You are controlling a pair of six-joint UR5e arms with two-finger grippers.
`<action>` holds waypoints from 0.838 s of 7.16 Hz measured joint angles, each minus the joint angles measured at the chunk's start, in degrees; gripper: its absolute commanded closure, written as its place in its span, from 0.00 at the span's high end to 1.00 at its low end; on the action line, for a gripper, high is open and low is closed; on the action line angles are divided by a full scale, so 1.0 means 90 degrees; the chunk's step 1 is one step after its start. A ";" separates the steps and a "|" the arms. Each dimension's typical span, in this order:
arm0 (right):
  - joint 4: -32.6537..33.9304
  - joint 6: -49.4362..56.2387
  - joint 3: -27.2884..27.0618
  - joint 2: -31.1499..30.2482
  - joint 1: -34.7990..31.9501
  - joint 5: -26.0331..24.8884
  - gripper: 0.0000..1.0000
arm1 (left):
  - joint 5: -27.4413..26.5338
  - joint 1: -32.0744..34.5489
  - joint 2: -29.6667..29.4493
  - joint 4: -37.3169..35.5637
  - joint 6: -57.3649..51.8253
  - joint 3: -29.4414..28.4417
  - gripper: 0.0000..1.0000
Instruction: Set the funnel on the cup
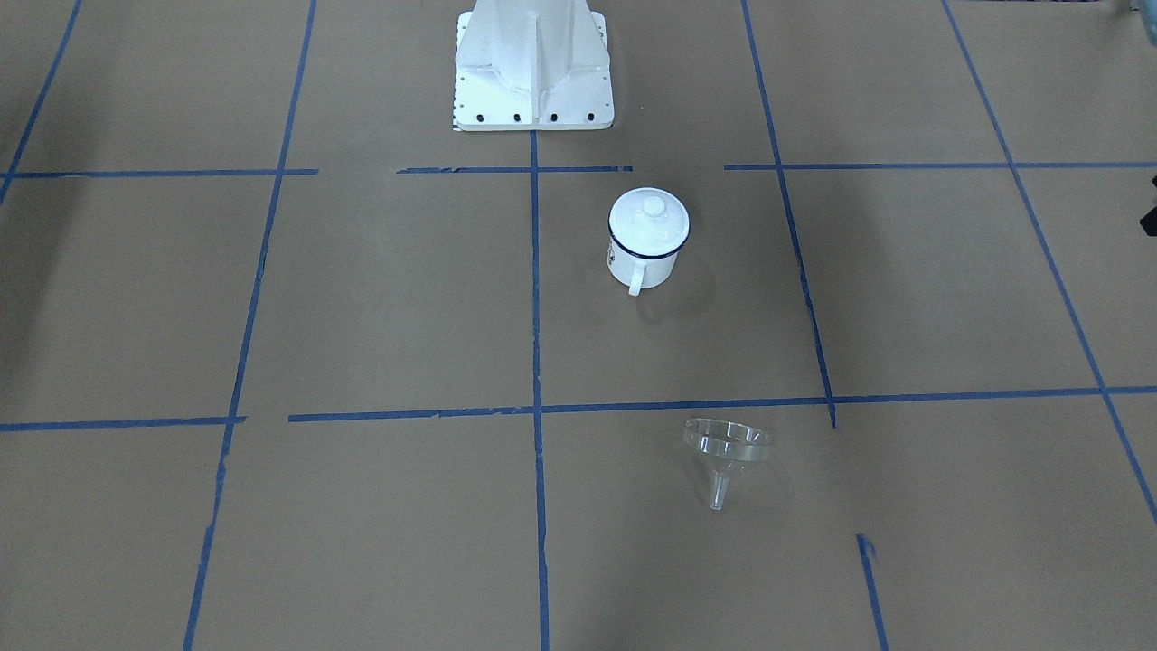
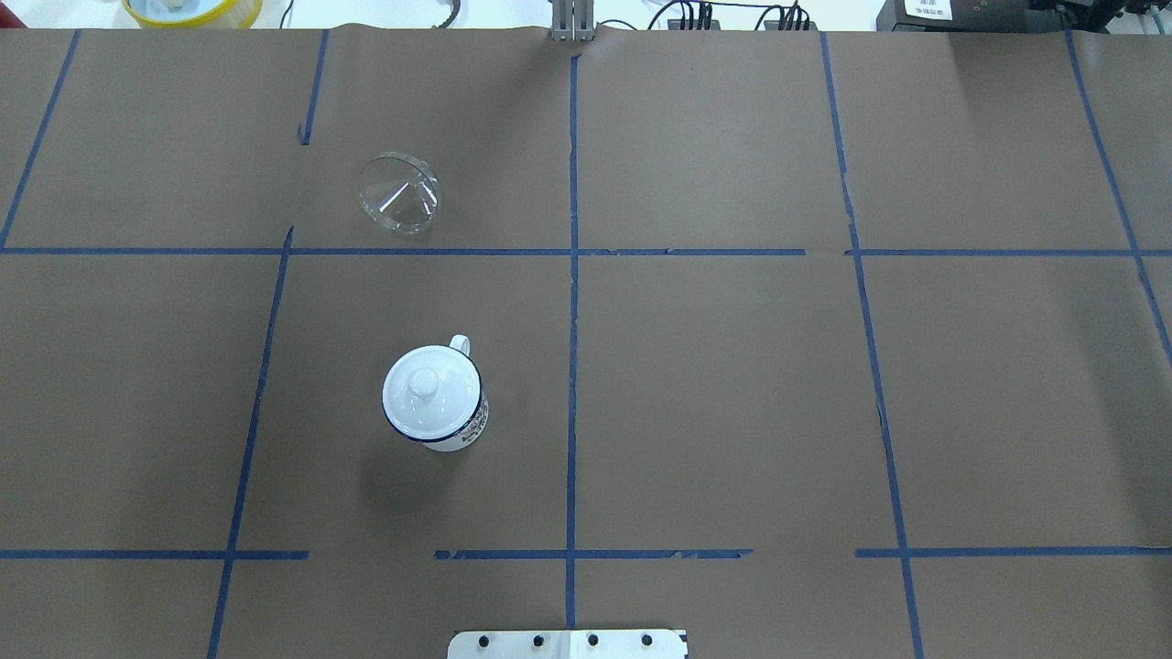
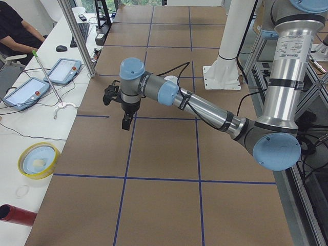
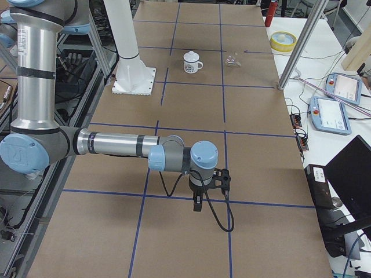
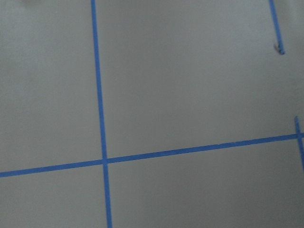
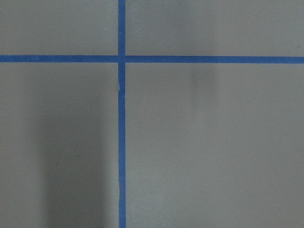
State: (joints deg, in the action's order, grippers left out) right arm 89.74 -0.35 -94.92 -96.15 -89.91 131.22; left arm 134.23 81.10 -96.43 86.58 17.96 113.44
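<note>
Hanging fingers-down over the paper-covered table (image 2: 732, 366), the left gripper (image 3: 125, 123) and the right gripper (image 4: 198, 204) show only in the side views. From those I cannot tell how far either is open, but neither holds anything. The cup (image 1: 642, 260) stands upright well away from the right gripper, toward the left gripper's end of the table, with a knobbed lid (image 1: 649, 217) on its rim. The funnel (image 1: 726, 449) lies tipped on its side, apart from the cup, just as far from the right gripper.
</note>
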 measured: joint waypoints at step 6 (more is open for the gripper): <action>0.0000 0.0000 -0.0001 0.0000 0.0000 0.0000 1.00 | -0.1303 -0.3043 -0.1323 -0.0491 0.3711 0.1228 1.00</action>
State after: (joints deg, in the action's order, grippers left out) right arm 89.73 -0.35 -94.92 -96.15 -89.91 131.22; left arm 122.50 53.72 -108.34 82.16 51.36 124.49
